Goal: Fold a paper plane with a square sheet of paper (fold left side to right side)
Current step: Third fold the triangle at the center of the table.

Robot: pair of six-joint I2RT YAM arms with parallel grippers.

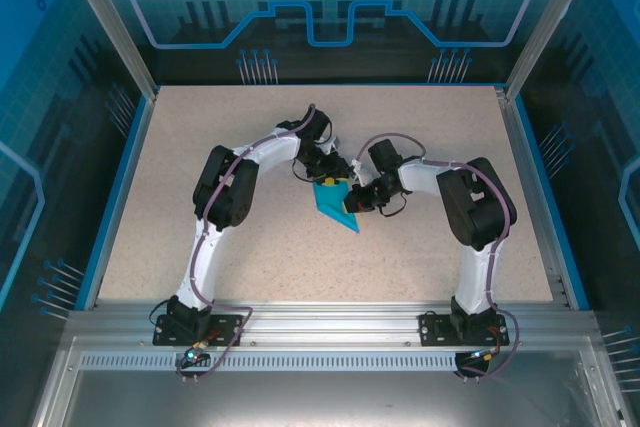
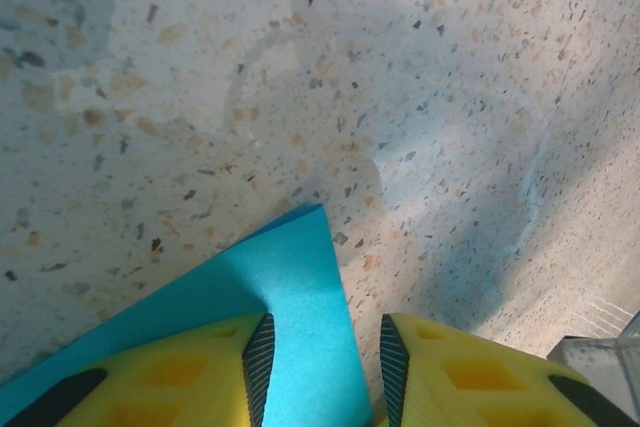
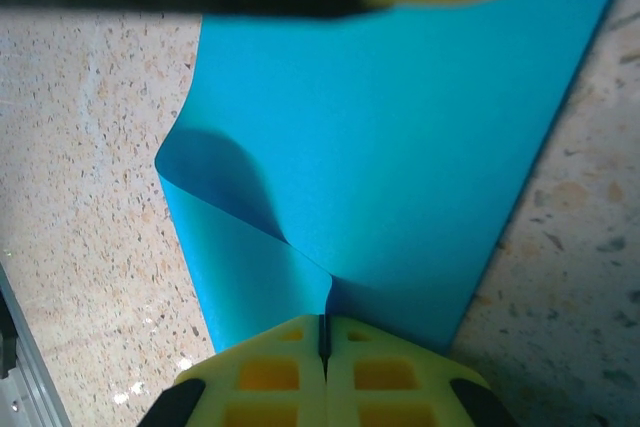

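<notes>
Lying near the middle of the speckled counter [image 1: 450, 127], the square sheet of paper [image 1: 336, 205] is showing from above as a teal pointed shape, its tip aiming toward the near right, and both arms are bending inward to meet over it. The right tool [image 1: 360, 197] is sitting at the sheet's right edge. In its own wrist view the right tool [image 3: 323, 335] is pressing its yellow fingers [image 3: 400, 377] tightly together with no gap, pinching the square sheet of paper [image 3: 400, 147] where it is buckling into a raised curl on the left, while the rest is spreading away flat over the counter [image 3: 80, 197]. The left tool [image 1: 325, 175] is hovering at the sheet's far end. Through its wrist camera the left tool [image 2: 322, 347] is standing partly open, a clear gap between its fingers [image 2: 200, 377]. A corner of the square sheet of paper [image 2: 295, 277] is running up through that gap and under the left finger, with the counter [image 2: 300, 97] beyond. Whether those fingers are touching the sheet I cannot tell.
</notes>
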